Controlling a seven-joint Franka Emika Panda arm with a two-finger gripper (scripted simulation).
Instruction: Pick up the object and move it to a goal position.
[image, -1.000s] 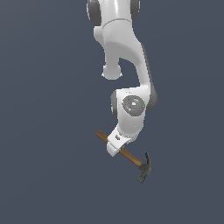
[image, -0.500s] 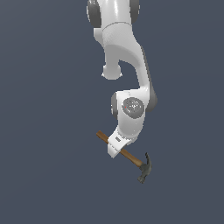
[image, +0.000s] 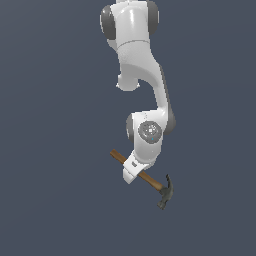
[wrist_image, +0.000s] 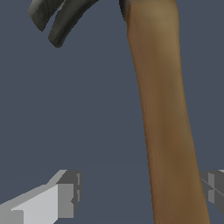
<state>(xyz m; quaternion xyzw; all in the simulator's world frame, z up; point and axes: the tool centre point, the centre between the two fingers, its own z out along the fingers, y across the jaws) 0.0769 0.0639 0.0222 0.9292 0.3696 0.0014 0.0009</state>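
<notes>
The claw hammer (image: 151, 181) has a brown wooden handle and a dark grey head (image: 165, 192). It lies slanted, with the head toward the exterior view's lower right. My gripper (image: 131, 172) is down over the handle's middle, and the arm hides that part. In the wrist view the handle (wrist_image: 168, 113) runs between my two fingers and the claw head (wrist_image: 61, 17) is at its far end. My gripper (wrist_image: 142, 192) is open. One fingertip (wrist_image: 68, 199) stands well clear of the handle, the other (wrist_image: 214, 188) is right beside it.
The white arm (image: 142, 75) comes down from the top of the exterior view. The ground is a plain dark grey-blue surface (image: 55, 150) with nothing else on it in view.
</notes>
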